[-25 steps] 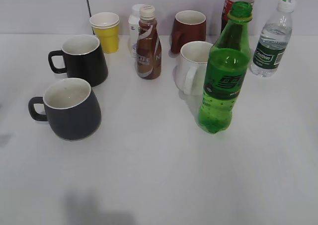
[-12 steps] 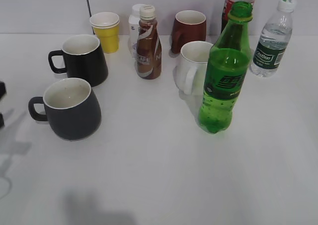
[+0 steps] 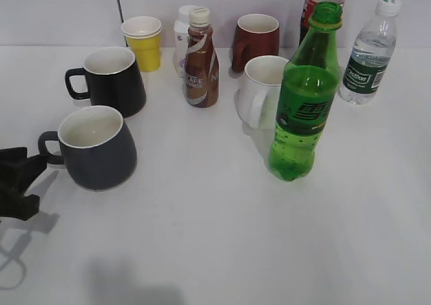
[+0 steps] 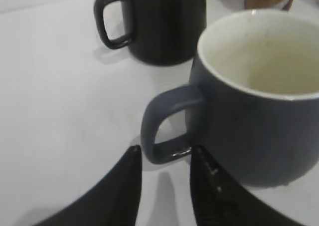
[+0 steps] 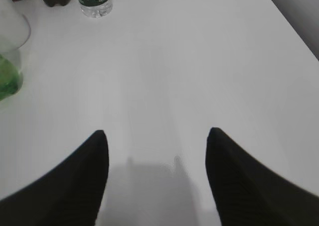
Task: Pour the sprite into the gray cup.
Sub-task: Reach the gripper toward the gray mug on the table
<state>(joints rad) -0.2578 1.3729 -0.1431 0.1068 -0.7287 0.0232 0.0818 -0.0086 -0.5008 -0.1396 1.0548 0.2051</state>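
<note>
The sprite (image 3: 304, 110), a tall green bottle with no cap, stands upright right of centre; its base shows at the left edge of the right wrist view (image 5: 7, 81). The gray cup (image 3: 97, 147) stands upright at the left, handle pointing left. My left gripper (image 3: 17, 180) is open at the left edge, just left of the cup's handle. In the left wrist view the gripper (image 4: 164, 153) has its fingertips close to the handle (image 4: 167, 128), one either side. My right gripper (image 5: 155, 136) is open and empty over bare table, out of the exterior view.
A black mug (image 3: 111, 79), a yellow cup (image 3: 143, 42), a brown coffee bottle (image 3: 201, 59), a dark red mug (image 3: 256, 41), a white mug (image 3: 262, 89), a cola bottle (image 3: 316, 5) and a clear water bottle (image 3: 367, 52) stand behind. The white table (image 3: 215, 244) lies in front.
My left gripper has come into the exterior view from the left edge and moved right, up to the gray cup's handle. The bottles and cups have not moved.
</note>
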